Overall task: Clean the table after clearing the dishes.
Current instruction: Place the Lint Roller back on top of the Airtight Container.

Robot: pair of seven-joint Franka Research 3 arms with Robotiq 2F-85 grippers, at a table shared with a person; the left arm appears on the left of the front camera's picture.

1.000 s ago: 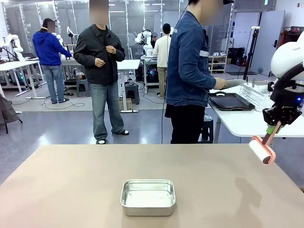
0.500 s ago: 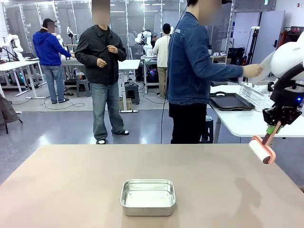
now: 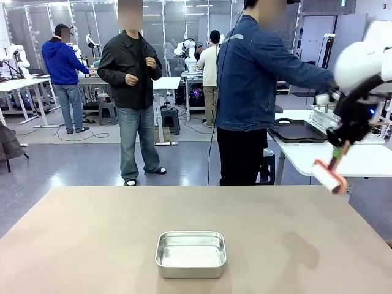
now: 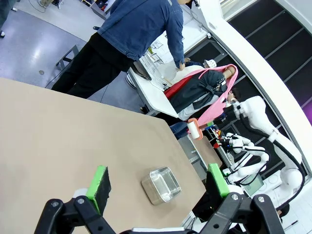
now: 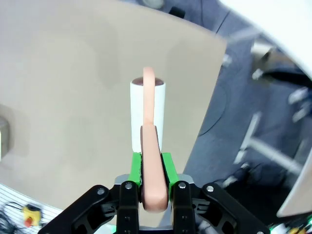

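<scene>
Over the table [image 3: 92, 239], the right gripper [image 3: 340, 147] clamps a lint roller [image 3: 329, 176] angled downward-left; left gripper [image 4: 158, 183] gapes.

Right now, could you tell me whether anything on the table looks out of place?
One thing: a small steel pan sits alone near the table's near edge. The right gripper holds a lint roller above the far right corner.

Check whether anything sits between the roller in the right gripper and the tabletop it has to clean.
The right gripper holds the lint roller in the air above the table's far right corner; nothing visible lies under it. On the tabletop, a small steel pan sits near the front middle, in the sweep's way.
</scene>
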